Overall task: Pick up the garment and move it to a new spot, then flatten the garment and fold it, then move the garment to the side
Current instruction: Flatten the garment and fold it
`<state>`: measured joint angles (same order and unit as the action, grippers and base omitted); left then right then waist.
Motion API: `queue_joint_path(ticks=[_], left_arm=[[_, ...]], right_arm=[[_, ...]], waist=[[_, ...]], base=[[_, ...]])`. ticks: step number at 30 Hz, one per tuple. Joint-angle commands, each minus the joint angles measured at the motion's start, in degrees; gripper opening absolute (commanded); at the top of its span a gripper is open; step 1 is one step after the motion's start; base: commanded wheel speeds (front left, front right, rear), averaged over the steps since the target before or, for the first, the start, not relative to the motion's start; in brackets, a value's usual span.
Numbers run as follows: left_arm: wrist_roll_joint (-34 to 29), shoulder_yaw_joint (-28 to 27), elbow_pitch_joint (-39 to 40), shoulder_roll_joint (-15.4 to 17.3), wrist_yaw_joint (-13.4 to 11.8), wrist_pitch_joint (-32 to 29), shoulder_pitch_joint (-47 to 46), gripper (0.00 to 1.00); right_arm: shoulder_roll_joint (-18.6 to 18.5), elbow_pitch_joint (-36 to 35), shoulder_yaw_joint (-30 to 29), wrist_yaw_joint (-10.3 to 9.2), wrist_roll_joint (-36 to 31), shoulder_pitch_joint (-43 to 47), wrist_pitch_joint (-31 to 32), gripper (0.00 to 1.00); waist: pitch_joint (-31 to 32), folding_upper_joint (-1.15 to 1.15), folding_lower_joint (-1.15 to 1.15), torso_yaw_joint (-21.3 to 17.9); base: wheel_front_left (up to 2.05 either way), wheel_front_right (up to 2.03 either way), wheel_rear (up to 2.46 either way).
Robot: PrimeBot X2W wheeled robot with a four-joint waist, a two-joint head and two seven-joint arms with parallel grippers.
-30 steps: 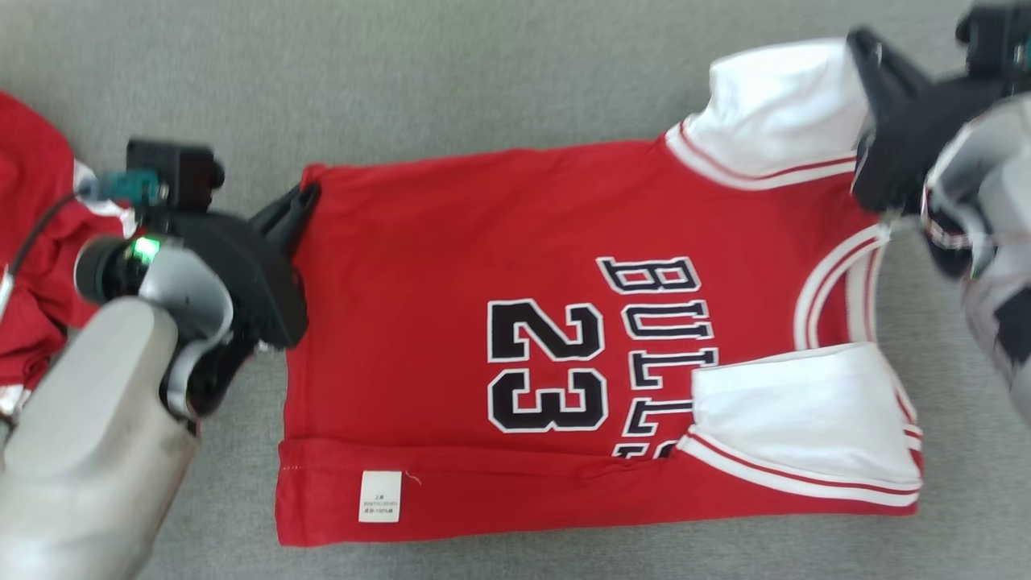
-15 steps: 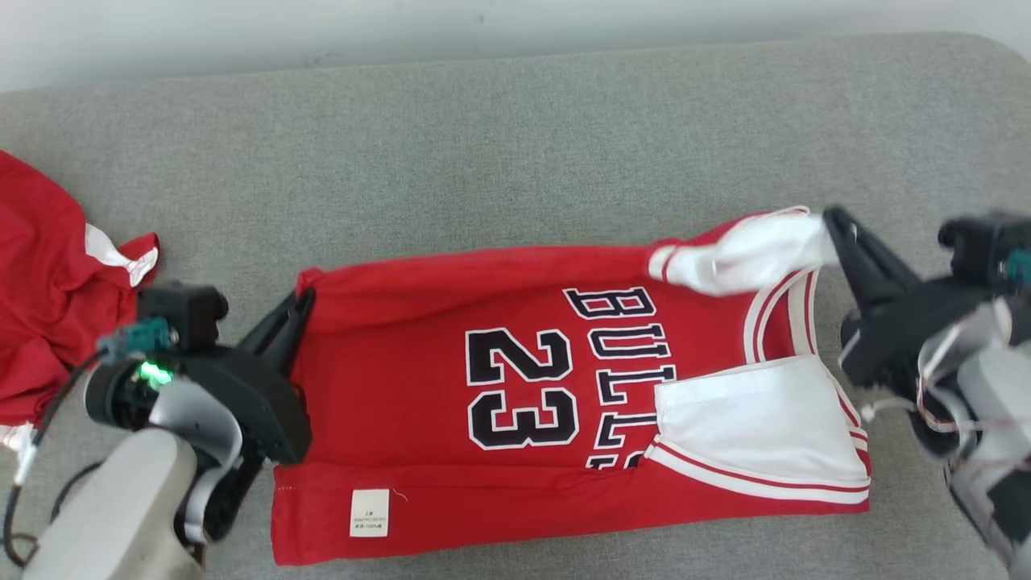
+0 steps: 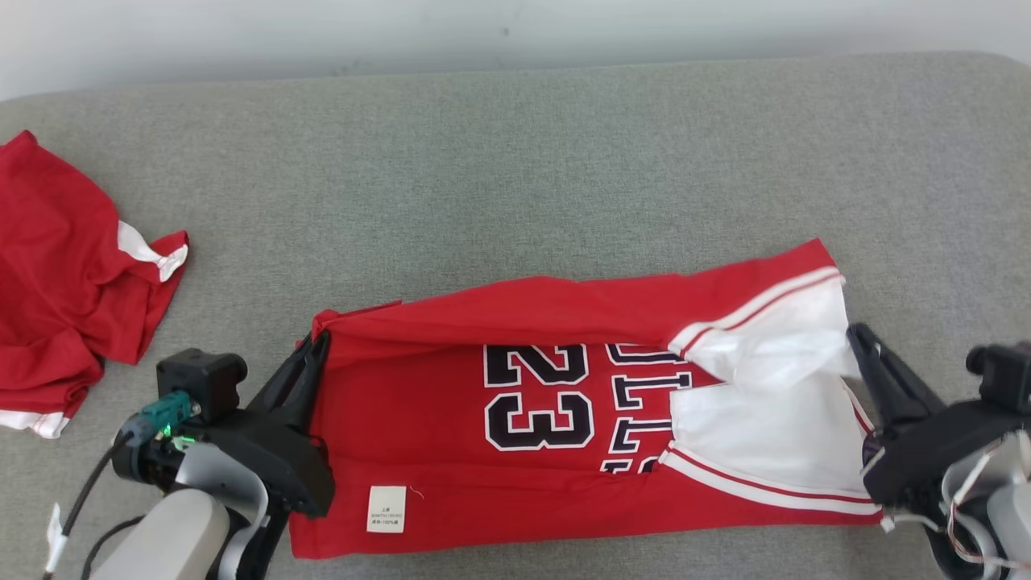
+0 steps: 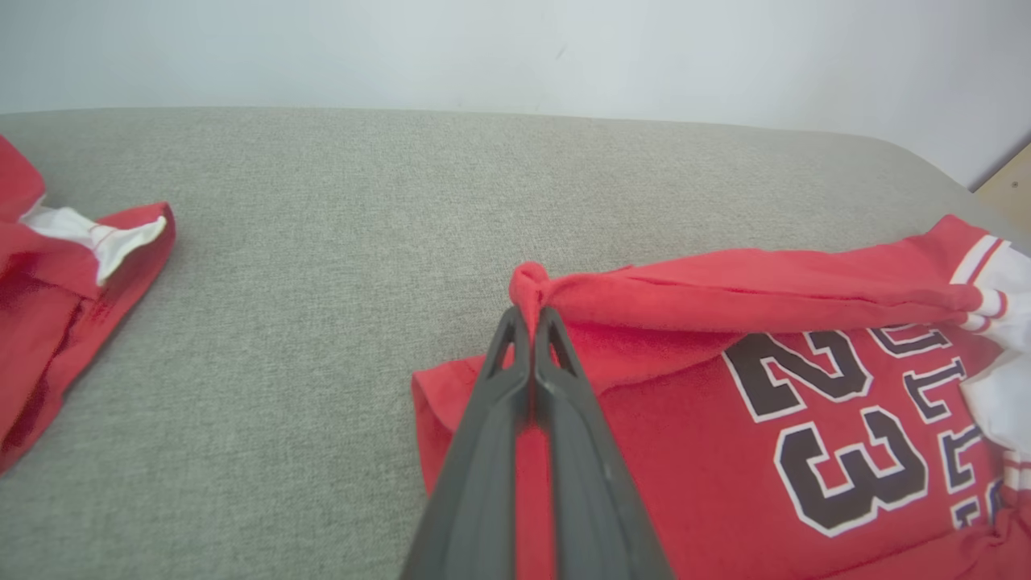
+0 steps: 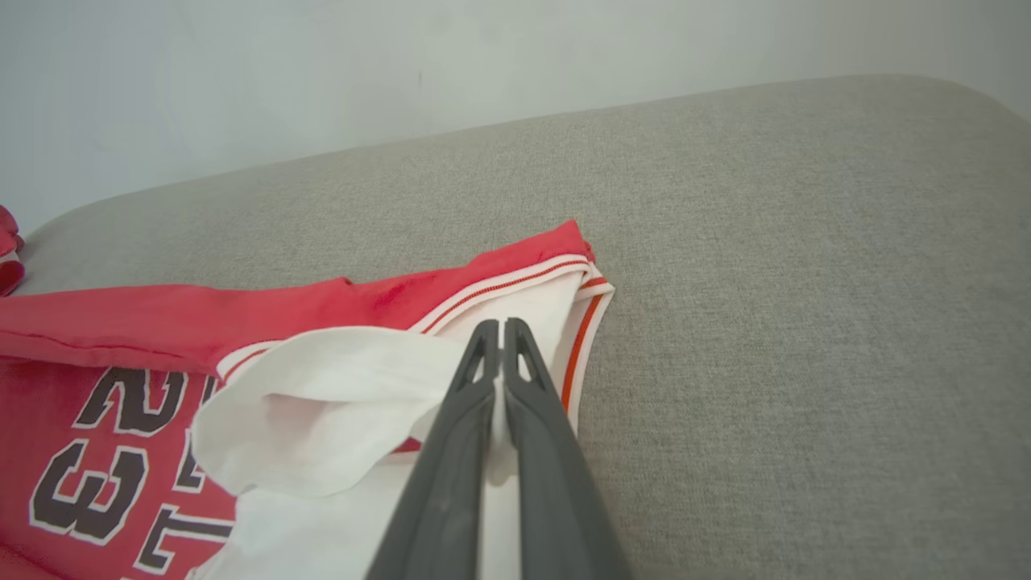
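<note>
The jersey (image 3: 435,451) lies on the grey cushion (image 3: 515,161) with its far edge folded over, the left gripper (image 3: 318,342) pinched on its red hem corner, the right gripper (image 3: 854,334) on its white sleeve

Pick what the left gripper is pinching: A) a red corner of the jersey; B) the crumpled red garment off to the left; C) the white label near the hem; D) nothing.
A: the left wrist view shows the left gripper shut on a bunched red corner of the jersey.
</note>
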<state>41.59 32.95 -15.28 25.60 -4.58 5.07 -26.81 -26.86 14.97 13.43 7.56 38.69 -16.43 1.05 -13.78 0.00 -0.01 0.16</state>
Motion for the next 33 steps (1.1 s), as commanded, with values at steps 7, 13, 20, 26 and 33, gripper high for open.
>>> queue_joint_path(ticks=[7, 13, 20, 26, 33], left_arm=[[-0.4, -1.2, -0.8, -1.0, -1.0, 5.3, 2.9, 1.0], [-1.7, -5.1, 0.5, -1.2, -3.3, 9.5, 5.3, 1.0], [-10.5, -14.7, 7.5, -4.4, -6.6, 10.1, 9.9, 1.0], [-17.2, -21.8, 11.3, -8.4, -5.5, 10.1, 14.7, 1.0], [-23.9, -28.5, 12.1, -13.8, -1.5, 10.1, 19.0, 1.0]], right_arm=[[4.1, -6.3, -6.5, -0.16, -3.7, 6.4, 3.1, 1.0], [5.2, -8.5, -10.6, -0.16, -7.4, 6.8, 6.5, 1.0], [5.5, -4.6, -11.7, -0.16, -10.6, 4.5, 9.4, 1.0], [5.9, -0.8, -11.1, -0.16, -11.5, 3.2, 10.4, 1.0], [5.4, 5.2, -10.4, -0.16, -12.0, 2.1, 11.1, 1.0]], waist=[[1.3, 0.0, 0.01, 0.8], [1.4, 0.0, 0.01, 1.5], [0.9, 0.0, 0.01, 2.9], [0.6, 0.0, 0.01, 3.9], [0.1, 0.0, 0.01, 5.6]], base=[[0.0, 0.0, 0.0], [0.0, 0.0, 0.0], [0.0, 0.0, 0.0], [0.0, 0.0, 0.0], [0.0, 0.0, 0.0]])
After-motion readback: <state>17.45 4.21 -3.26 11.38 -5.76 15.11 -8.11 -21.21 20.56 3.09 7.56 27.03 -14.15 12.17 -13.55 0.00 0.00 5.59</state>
